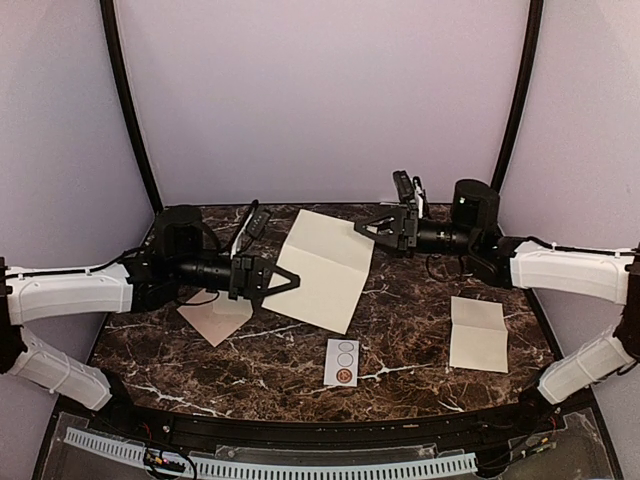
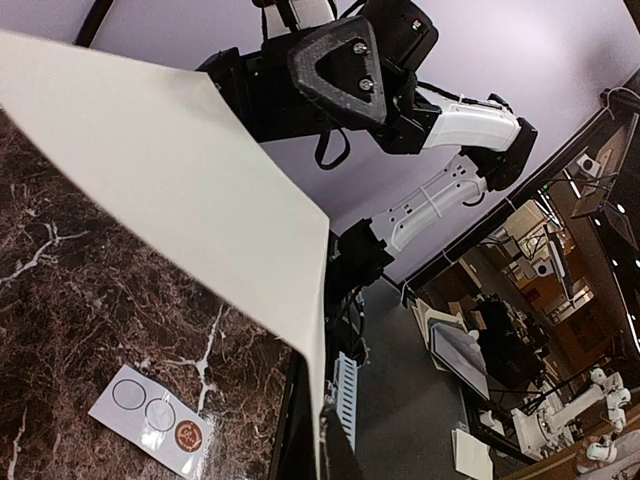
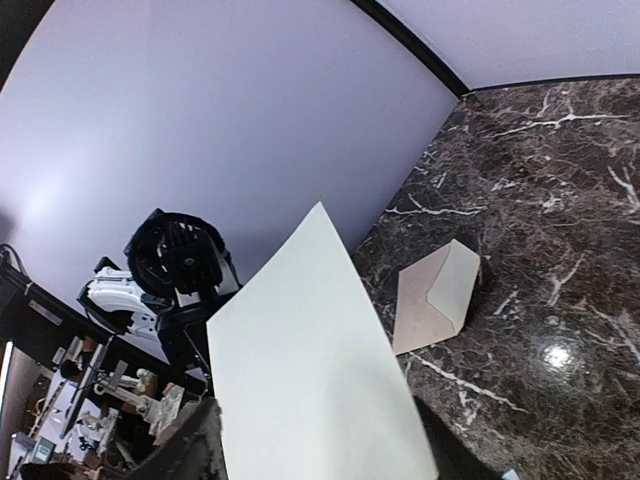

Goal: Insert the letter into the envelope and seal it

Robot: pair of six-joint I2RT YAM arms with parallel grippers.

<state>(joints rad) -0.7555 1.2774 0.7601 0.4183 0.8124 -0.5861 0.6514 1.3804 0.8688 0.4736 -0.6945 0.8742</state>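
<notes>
The letter (image 1: 318,268), a large cream sheet with a crease, is held tilted above the table. My left gripper (image 1: 292,282) is shut on its left edge; in the left wrist view the letter (image 2: 180,190) runs edge-on into the closed fingers (image 2: 335,450). My right gripper (image 1: 368,230) is at the letter's far right corner with its jaws spread. In the right wrist view the letter (image 3: 310,370) lies face-on between the two fingers (image 3: 185,450). The pinkish-tan envelope (image 1: 215,318) lies on the table under my left arm, flap open; it also shows in the right wrist view (image 3: 435,300).
A small white card printed with circles (image 1: 342,362) lies near the front middle and shows in the left wrist view (image 2: 150,420). A second folded cream paper (image 1: 478,333) lies at the right. Flat walls (image 1: 320,100) close the back and sides.
</notes>
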